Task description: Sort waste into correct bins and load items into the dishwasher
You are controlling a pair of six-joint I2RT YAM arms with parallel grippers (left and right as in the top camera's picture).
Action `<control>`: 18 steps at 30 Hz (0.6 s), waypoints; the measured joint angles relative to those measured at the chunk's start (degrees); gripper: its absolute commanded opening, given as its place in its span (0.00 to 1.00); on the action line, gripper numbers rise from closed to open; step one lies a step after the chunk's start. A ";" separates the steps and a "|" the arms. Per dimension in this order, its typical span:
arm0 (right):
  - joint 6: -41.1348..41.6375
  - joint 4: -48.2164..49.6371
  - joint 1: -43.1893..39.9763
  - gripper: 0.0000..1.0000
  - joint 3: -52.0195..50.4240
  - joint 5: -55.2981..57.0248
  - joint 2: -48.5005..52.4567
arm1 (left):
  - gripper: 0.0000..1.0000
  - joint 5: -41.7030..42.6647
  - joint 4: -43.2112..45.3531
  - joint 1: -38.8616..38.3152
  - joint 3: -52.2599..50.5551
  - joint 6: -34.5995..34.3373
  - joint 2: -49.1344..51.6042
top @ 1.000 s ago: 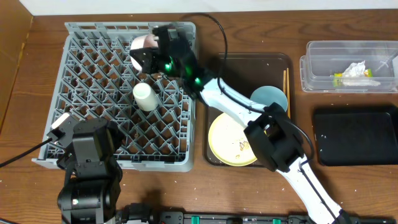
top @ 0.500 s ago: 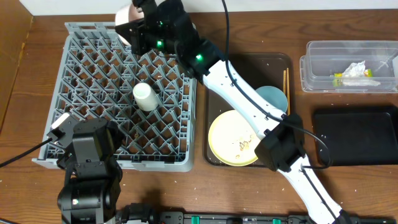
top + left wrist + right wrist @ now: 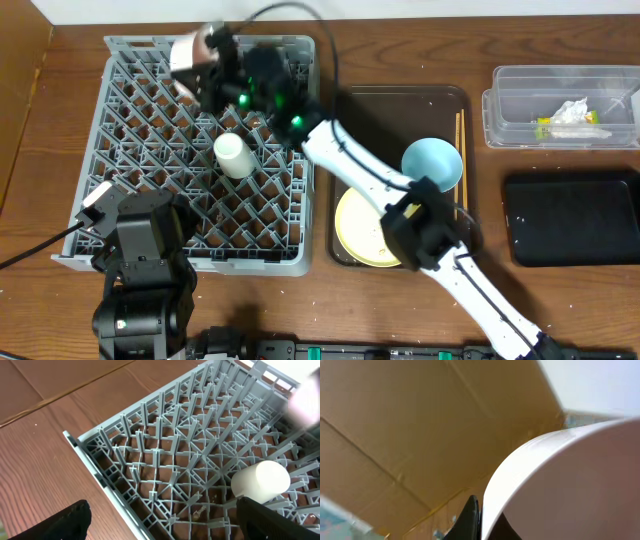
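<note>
Overhead view: the right arm stretches across the grey dish rack [image 3: 150,130] to its far side. The right gripper [image 3: 214,76] is closed on the white bowl [image 3: 188,55], which hangs tilted above the far pegs; this part is blurred. The small white cup [image 3: 232,155] lies inside the rack, near its middle. In the dark-brown tray [image 3: 400,105] beside the rack are the light-blue saucer [image 3: 432,165], the pale-yellow plate [image 3: 362,228] partly under the arm, and the chopsticks [image 3: 460,135] along the right edge. The clear tub [image 3: 500,105] holds the tissue [image 3: 572,112] and the snack wrapper [image 3: 545,127]; the black tub [image 3: 570,220] stands just in front of it.

Left wrist view: the left gripper [image 3: 162,510] is spread wide with nothing between its fingers, above the near corner of the rack. The cup rests on its side among the pegs.

Right wrist view: the bowl's white wall fills the lower right, and one dark finger [image 3: 471,515] presses at its rim. The other finger is on the inner side of the rim.
</note>
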 measured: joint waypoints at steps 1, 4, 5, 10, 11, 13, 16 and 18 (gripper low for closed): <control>0.85 0.24 0.39 0.01 0.00 -0.04 0.96 | 0.94 0.00 0.02 0.00 0.00 0.00 -0.02; 2.82 0.52 1.03 0.01 0.00 -0.37 3.15 | 0.94 0.00 0.00 0.00 0.00 0.00 0.00; 3.43 0.44 1.01 0.01 -0.02 -0.68 3.82 | 0.94 0.00 0.00 0.00 0.00 0.00 0.00; 4.57 -0.02 0.02 0.01 0.07 -1.42 4.35 | 0.94 0.00 0.00 0.00 0.00 0.00 -0.02; 4.68 -0.31 -0.44 0.01 0.09 -1.57 4.35 | 0.94 0.00 0.00 0.00 0.00 0.00 -0.02; 4.90 -0.79 -1.20 0.03 0.31 -2.10 4.35 | 0.94 0.00 0.00 0.00 0.00 0.00 0.00; 5.18 -1.42 -2.54 0.10 0.31 -3.50 4.35 | 0.94 0.00 0.00 0.00 0.00 0.00 0.00; 5.66 -1.99 -3.39 0.13 0.28 -4.44 4.35 | 0.94 0.00 0.00 0.00 0.00 0.00 -0.02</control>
